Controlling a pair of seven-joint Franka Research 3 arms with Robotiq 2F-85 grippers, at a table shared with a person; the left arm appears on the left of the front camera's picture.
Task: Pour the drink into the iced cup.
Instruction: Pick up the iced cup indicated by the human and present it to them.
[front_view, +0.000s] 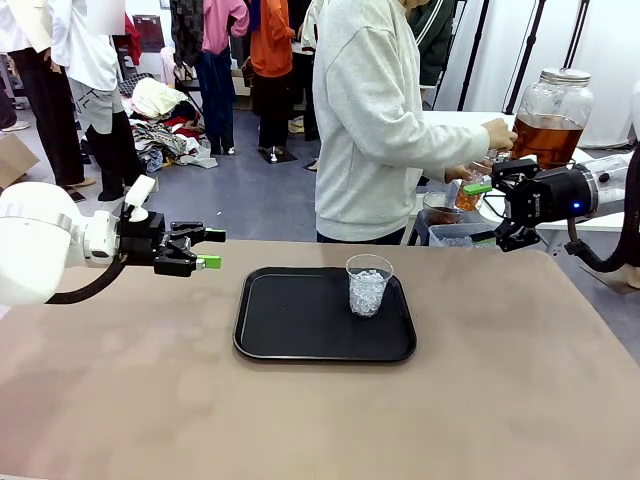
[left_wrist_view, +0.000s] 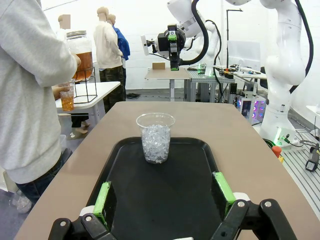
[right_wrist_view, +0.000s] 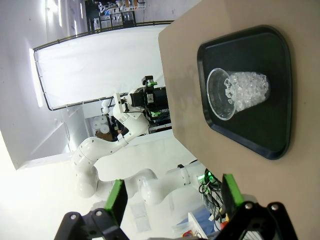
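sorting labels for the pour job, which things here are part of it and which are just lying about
Part of the job:
- iced cup
- black tray under it
- jar of amber drink
- small cup of drink held by the person

Just lying about:
- pile of clothes on the floor
- cardboard box at the far left

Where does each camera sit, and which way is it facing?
Front: fixed between the arms, facing the person across the table; left tool and right tool show.
Left wrist: on the left arm, looking along its fingers over the tray at the cup.
Right wrist: rolled sideways, own fingers below, facing the cup.
Shared: all three show cup on tray.
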